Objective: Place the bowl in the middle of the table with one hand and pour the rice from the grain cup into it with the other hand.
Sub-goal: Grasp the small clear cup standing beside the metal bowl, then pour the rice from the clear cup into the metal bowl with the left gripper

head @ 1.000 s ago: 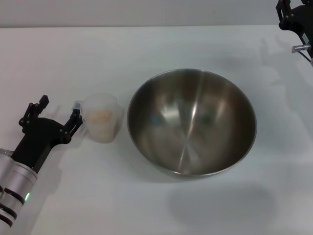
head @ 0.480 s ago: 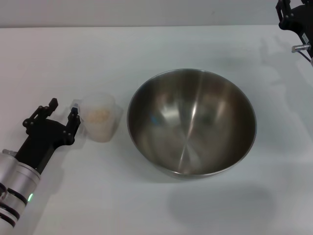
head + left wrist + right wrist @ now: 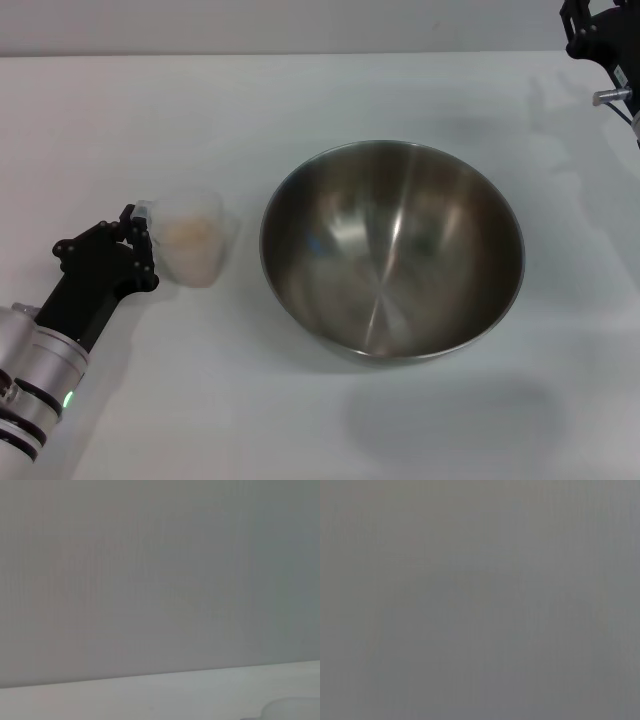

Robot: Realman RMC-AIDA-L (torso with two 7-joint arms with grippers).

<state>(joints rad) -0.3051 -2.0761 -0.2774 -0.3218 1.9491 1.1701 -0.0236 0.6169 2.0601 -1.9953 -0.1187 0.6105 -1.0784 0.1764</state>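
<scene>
Right now the table (image 3: 300,100) is a plain white top, and the bowl (image 3: 392,250) stands on it near the middle, upright, with nothing inside its shiny grey hollow. Just beside the bowl, on the robot's left side, stands the grain cup (image 3: 195,250); it is upright, not touching the bowl, and the rice (image 3: 190,232) lies inside it as a pale heap. The left gripper (image 3: 135,245) lies low over the table at the far-from-bowl side of the cup, and its black fingers (image 3: 140,265) are drawn narrow around the little handle, so it grips the cup there. The right gripper (image 3: 600,35) is high at the far right corner, well apart from everything; I cannot tell if it is wide or narrow.
</scene>
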